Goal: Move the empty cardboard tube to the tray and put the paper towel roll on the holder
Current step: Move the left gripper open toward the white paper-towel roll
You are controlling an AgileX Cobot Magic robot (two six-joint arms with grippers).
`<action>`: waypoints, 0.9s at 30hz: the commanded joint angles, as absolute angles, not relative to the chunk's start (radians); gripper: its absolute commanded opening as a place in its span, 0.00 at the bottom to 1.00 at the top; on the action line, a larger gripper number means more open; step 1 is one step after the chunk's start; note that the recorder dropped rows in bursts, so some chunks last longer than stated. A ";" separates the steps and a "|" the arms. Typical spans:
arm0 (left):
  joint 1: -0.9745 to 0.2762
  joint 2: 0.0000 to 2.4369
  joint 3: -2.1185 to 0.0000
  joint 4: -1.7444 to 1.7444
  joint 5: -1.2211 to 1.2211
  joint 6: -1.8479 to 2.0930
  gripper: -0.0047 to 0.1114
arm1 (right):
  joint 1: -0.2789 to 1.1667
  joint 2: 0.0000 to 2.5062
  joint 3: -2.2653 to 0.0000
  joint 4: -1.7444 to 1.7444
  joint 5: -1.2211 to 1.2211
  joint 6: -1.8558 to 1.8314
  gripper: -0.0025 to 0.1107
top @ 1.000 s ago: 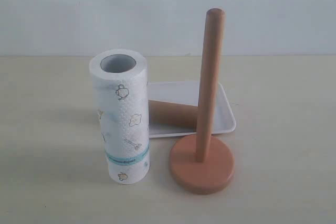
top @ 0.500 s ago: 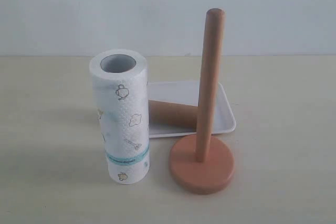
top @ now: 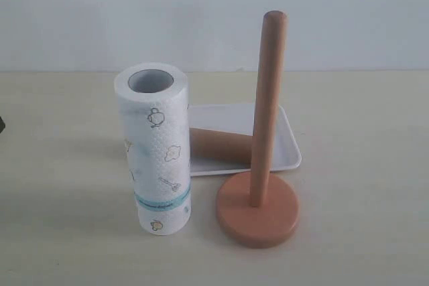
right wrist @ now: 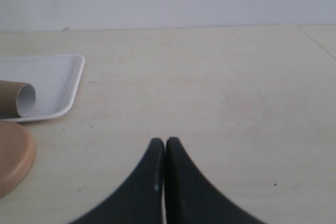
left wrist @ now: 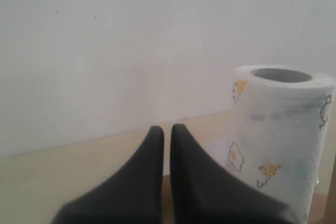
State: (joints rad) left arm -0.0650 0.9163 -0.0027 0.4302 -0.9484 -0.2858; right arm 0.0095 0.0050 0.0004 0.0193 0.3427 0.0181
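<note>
The exterior view looks slightly down, close in, across the table toward a pale wall. The left wrist view faces a wall over the left gripper, and shares the nearby paper towel roll with it. The right wrist view tilts down over the right gripper, sharing the tray, the empty cardboard tube and the holder.

Cardboard tube apparently flat in tray; towel roll upright beside holder.
</note>
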 commanded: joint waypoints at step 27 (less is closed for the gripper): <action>-0.062 0.953 0.000 0.703 -0.798 -0.396 0.08 | 0.010 0.000 0.000 0.014 0.331 0.021 0.02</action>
